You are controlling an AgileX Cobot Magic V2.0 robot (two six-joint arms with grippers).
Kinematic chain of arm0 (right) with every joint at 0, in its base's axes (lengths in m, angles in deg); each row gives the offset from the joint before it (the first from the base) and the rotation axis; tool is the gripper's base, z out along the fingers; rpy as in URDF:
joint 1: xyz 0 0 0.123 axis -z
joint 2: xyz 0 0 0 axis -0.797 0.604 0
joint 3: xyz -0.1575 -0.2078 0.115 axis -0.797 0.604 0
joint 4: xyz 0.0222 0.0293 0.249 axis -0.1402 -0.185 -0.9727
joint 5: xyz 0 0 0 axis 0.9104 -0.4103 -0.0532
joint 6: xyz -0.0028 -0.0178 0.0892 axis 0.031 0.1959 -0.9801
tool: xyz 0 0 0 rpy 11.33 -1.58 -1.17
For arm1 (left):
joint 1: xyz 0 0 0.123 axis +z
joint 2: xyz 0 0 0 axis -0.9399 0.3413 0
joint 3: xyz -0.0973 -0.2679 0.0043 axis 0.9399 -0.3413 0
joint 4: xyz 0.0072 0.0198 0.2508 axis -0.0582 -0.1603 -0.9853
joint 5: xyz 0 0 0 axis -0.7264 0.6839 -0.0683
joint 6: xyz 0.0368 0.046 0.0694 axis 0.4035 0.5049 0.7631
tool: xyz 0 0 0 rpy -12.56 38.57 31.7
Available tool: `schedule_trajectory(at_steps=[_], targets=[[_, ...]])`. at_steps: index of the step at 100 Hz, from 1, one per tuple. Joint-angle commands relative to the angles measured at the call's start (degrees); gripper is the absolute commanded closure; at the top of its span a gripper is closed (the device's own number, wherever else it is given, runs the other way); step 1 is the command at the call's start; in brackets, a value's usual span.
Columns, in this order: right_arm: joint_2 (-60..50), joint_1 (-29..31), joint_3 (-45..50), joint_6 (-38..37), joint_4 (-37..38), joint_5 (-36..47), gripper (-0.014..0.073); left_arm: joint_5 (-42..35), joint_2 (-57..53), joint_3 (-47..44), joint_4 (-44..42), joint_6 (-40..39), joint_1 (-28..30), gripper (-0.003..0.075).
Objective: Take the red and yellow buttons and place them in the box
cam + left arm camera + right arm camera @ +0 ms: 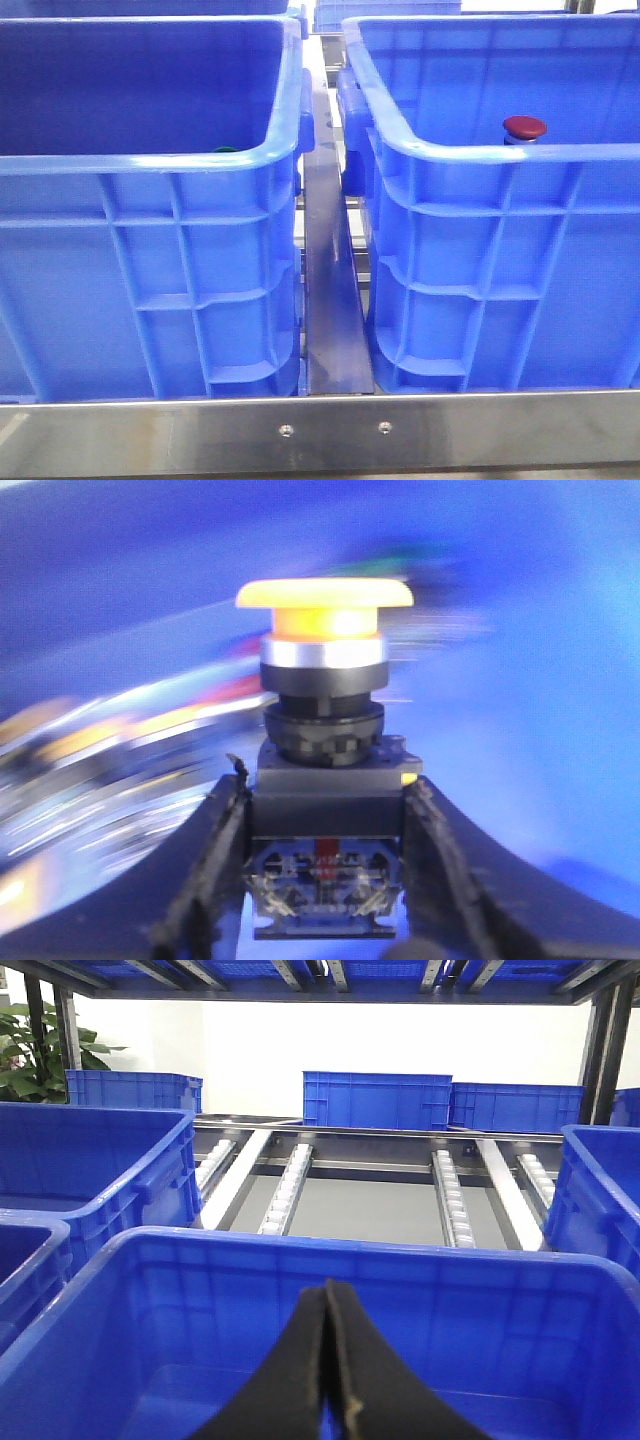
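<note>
Yellow button [322, 670] sits clamped upright in your left gripper [325, 870]; carry it steadily toward the box [480, 150] at three o'clock, beside red button [524, 127].

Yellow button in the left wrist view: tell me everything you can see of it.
The yellow button stands upright between the left gripper fingers, clamped at its dark square base. It has a flat yellow-orange mushroom cap, a silvery metal collar, a black ribbed nut, and contact terminals with a red mark at the bottom. Behind it is blurred blue.
</note>
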Motion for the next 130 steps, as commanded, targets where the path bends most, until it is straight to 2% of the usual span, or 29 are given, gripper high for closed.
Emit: schedule_trajectory(at_steps=[1, 25, 46, 55, 72, 78, 84, 96, 111, 130], targets=[[-0.05, -0.06, -1.52, 0.14, -5.14, -1.56, 0.0641, -3.36, -2.34, 1.56, 1.28, 0.15, -5.51, 0.0739], [-0.05, -0.06, -1.52, 0.14, -5.14, -2.01, 0.0638, -6.92, -2.42, 1.56, 1.28, 0.29, -21.19, 0.0739], [-0.05, -0.06, -1.52, 0.14, -5.14, -5.22, 0.0614, -9.11, -2.42, 1.56, 0.93, 0.41, -29.21, 0.0739], [-0.05, -0.06, -1.52, 0.14, -5.14, -6.63, 0.0517, -9.11, -2.42, 1.56, 0.93, 0.41, -30.04, 0.0739], [-0.05, -0.06, -1.52, 0.14, -5.14, -9.61, 0.0179, -9.11, -2.42, 1.56, 0.93, 0.41, -30.16, 0.0739], [-0.05, -0.06, -1.52, -0.29, -5.14, -11.53, 0.0089, -9.11, -2.42, 1.56, 0.93, 0.41, -30.16, 0.0739], [-0.05, -0.06, -1.52, -3.63, -5.14, -13.62, 0.0039, -9.11, -2.42, 1.56, 0.93, 0.41, -30.16, 0.0739], [0.55, -0.06, -1.64, -13.82, -5.14, -19.55, 0.0039, -9.11, -2.42, 1.56, 0.93, 0.41, -30.16, 0.0739], [5.80, -0.06, -2.68, -30.34, -5.14, -33.96, 0.0039, -9.01, -2.42, 1.56, 0.93, 0.41, -30.16, 0.0739], [17.36, -0.06, -6.47, -36.64, -5.14, -52.23, 0.0039, -8.90, -2.42, 1.56, 0.93, 0.41, -30.16, 0.0739]])
